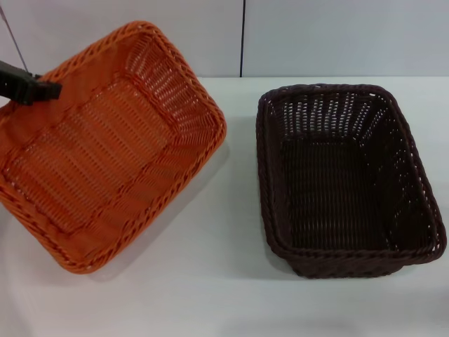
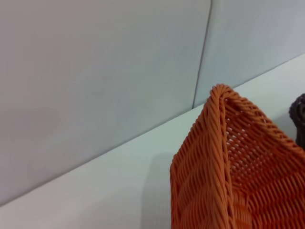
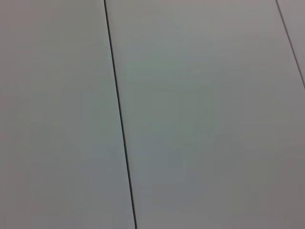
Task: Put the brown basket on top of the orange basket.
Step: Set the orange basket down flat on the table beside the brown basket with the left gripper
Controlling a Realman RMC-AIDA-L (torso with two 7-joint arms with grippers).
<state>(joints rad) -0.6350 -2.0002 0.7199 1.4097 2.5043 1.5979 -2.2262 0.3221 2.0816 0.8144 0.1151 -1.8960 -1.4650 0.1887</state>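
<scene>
The left gripper (image 1: 43,90) is closed on the rim of the orange basket (image 1: 105,147) and holds it tilted, raised above the white table (image 1: 224,281) on the left side. The brown basket (image 1: 347,179) stands flat on the table on the right, apart from the orange one. The right gripper does not appear in any view; its wrist camera shows only the grey wall (image 3: 190,114).

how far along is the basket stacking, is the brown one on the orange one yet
Not yet. Nothing is stacked: the brown basket sits flat on the white table, apart from the orange basket. In hand: the left gripper is at the orange basket's rim, and that basket looks tilted up. The right gripper is out of view. Left: lifting the brown basket onto the orange one.
</scene>
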